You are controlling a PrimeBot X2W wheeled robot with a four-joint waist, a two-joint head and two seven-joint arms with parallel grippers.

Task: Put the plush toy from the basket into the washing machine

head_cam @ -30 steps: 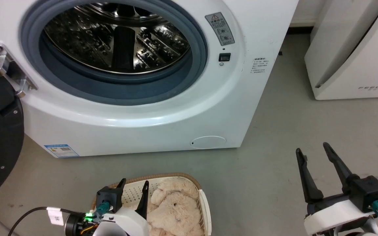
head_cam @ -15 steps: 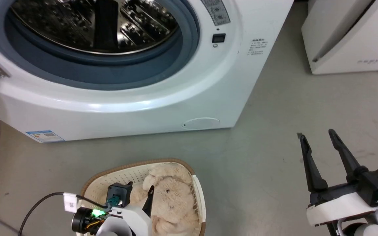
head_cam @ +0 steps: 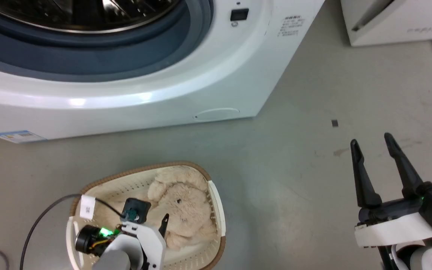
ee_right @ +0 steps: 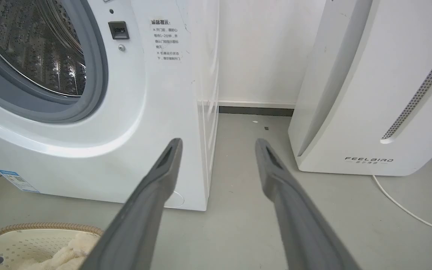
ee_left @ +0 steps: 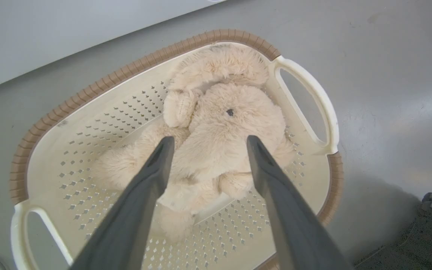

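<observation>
Tipped the head camera down over the last second, sliding the washer (head_cam: pixel 126 101) up the view and bringing more of the basket (head_cam: pixel 133 173) into it; no move of those things themselves. Meanwhile brought the left gripper (ee_left: pixel 209 139) farther in over the basket.

Now hangs that gripper above the toy (ee_left: pixel 216 112), fingers spread wide, one to each side of the soft body, touching nothing as far as can be told. Opened that far, probably, to take the fat plush in one bite.

Finds the toy lying in the right half of the basket, one dark eye showing, a limb against the far rim. Has the basket on the floor (head_cam: pixel 294 168) just near of the washer and below the open drum (ee_right: pixel 32 56). Set there, most likely, to keep the carry short: up and forward.

Holds the right gripper (head_cam: pixel 371 139) off to the right over bare floor, fingers parted and empty, well apart from the basket. Parked clear, by the look of it, to leave the left arm room. Points toward the gap between washer and white appliance (ee_right: pixel 369 93).

Reads as the reach before the grasp: lowering, closing on the plush and lifting over the rim not yet done.
</observation>
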